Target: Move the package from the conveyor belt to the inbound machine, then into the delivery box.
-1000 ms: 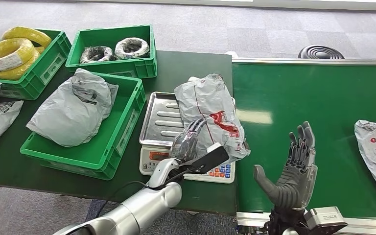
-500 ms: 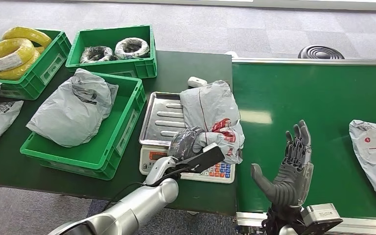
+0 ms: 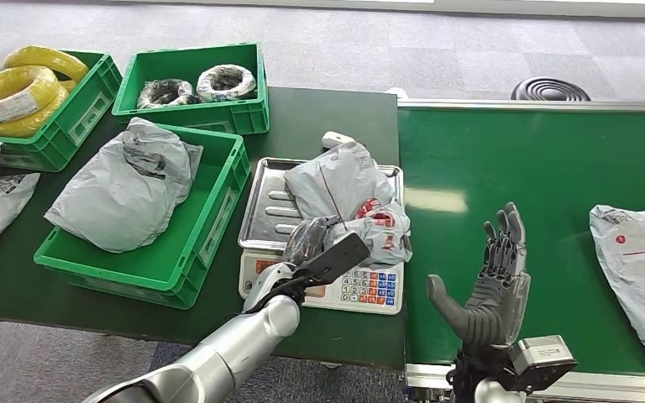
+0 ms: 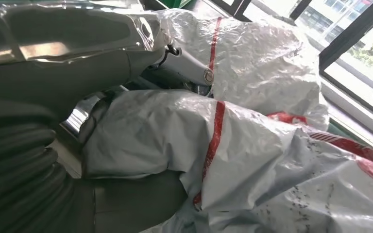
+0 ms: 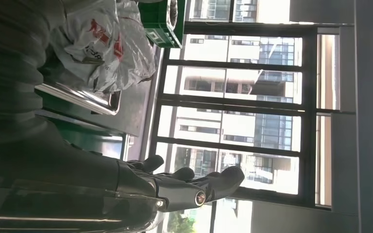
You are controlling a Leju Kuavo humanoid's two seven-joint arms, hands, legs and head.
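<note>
I see my left hand [image 3: 311, 241] gripping the grey package [image 3: 346, 200] on the scale's tray [image 3: 270, 201], my right hand [image 3: 491, 290] spread, holding nothing.

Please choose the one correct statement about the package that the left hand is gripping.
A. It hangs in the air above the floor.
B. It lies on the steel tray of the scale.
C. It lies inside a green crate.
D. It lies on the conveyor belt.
B: in the head view the left hand grips the crumpled grey package, which lies on the steel tray of the scale, beside the conveyor belt.
</note>
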